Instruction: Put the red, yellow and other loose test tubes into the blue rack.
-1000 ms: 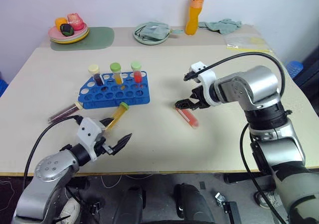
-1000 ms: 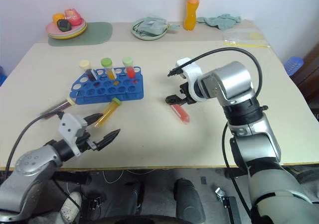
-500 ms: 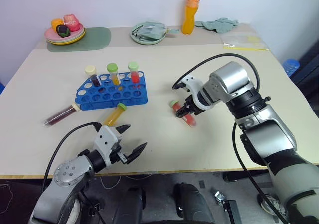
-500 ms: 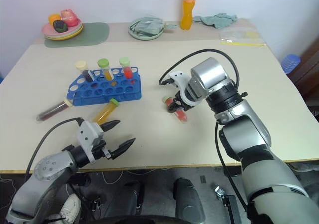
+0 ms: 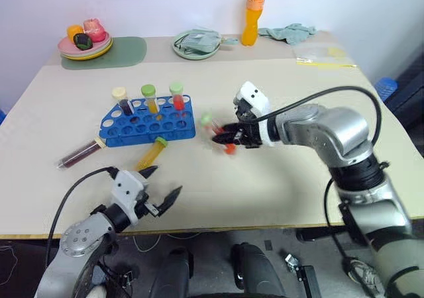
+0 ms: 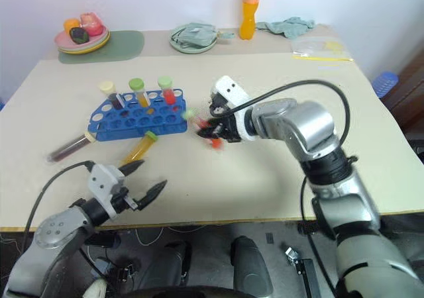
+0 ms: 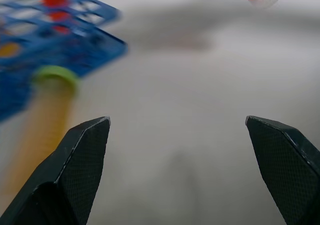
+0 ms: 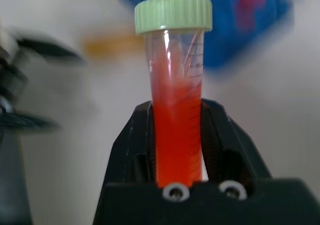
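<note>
Holding a red test tube (image 8: 175,110) with a green cap, your right gripper (image 5: 228,136) is clamped on it above the table (image 5: 278,179), just to the right of the blue rack (image 5: 149,120). In the head views that tube is smeared by motion blur, so its tilt is hard to read there; the right wrist view shows it plainly, pinched between the black fingers (image 8: 127,145) with the cap end sticking out past them.

Your left gripper (image 5: 159,185) hangs near the table's front edge with its jaws spread wide and nothing between them.

Three capped tubes stand in the rack's back row. A yellow-orange tube (image 5: 152,153) lies on the table touching or just beside the rack's front edge; you cannot tell which. A dark maroon tube (image 5: 81,153) lies off the rack's left corner.
</note>
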Robot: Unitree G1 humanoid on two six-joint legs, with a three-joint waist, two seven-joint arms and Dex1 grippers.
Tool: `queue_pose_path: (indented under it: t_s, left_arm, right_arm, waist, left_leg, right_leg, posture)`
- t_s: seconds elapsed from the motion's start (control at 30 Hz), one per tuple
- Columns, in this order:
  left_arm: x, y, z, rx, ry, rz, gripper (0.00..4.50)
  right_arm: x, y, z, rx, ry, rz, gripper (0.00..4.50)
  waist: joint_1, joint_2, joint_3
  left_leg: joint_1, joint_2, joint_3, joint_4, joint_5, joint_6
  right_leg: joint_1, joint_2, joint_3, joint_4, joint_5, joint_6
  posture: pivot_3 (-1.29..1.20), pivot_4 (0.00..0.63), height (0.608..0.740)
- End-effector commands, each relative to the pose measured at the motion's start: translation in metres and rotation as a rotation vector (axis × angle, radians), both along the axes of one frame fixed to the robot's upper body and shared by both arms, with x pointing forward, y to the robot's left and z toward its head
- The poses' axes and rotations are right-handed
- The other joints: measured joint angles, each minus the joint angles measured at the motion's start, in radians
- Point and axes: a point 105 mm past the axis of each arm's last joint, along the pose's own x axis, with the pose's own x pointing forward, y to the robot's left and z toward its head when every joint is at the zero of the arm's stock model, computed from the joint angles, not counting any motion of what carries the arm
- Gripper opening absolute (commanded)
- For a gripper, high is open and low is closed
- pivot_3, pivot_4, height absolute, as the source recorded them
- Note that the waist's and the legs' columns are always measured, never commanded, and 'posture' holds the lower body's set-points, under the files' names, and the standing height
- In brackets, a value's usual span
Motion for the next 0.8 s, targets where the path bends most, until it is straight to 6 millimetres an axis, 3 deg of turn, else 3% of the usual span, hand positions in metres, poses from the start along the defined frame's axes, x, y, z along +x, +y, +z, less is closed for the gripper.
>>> queue_pose_path:
  t_s: [0.03, 0.17, 0.3, 0.43, 0.8]
  left_arm:
    - [0.005, 0.025, 0.012, -0.044, -0.063, 0.145, 4.5]
    - [0.01, 0.039, 0.026, -0.083, -0.117, 0.262, 4.5]
    - [0.01, 0.049, 0.033, -0.081, -0.131, 0.323, 4.5]
    - [0.01, 0.048, 0.039, -0.078, -0.133, 0.333, 4.5]
    - [0.002, 0.05, 0.043, -0.059, -0.126, 0.346, 4.5]
  right_arm:
    - [0.012, 0.02, 0.031, 0.213, -0.274, -0.042, 0.83]
    - [0.035, 0.054, 0.032, 0.395, -0.325, -0.176, 0.83]
    - [0.04, 0.089, 0.016, 0.422, -0.35, -0.197, 0.83]
    - [0.043, 0.108, 0.003, 0.424, -0.324, -0.211, 0.83]
    - [0.053, 0.118, -0.025, 0.383, -0.279, -0.253, 0.83]
  waist:
    - [-0.006, 0.0, 0.0]
    - [-0.01, -0.001, -0.001]
    - [-0.009, -0.001, -0.001]
    - [-0.006, -0.001, -0.001]
    - [-0.012, -0.001, -0.001]
  left_leg:
    - [0.0, 0.0, 0.0, 0.0, 0.0, 0.0]
    - [0.001, 0.0, 0.0, -0.001, 0.0, 0.0]
    - [0.0, 0.0, 0.001, -0.001, 0.0, -0.001]
    - [0.0, -0.001, 0.001, -0.001, 0.0, -0.001]
    - [0.001, 0.0, 0.003, -0.002, 0.0, -0.001]
  right_leg:
    - [0.0, 0.0, 0.0, 0.0, 0.0, 0.0]
    - [-0.001, 0.0, 0.001, 0.001, 0.0, 0.0]
    - [-0.002, 0.0, 0.002, 0.001, 0.0, -0.001]
    - [-0.001, -0.001, 0.003, 0.001, 0.001, -0.001]
    - [-0.002, 0.0, 0.004, 0.001, 0.001, -0.001]
  posture:
    - [0.0, 0.15, 0.74]
    - [0.0, 0.15, 0.74]
    - [0.0, 0.15, 0.74]
    - [0.0, 0.15, 0.74]
    - [0.0, 0.15, 0.74]
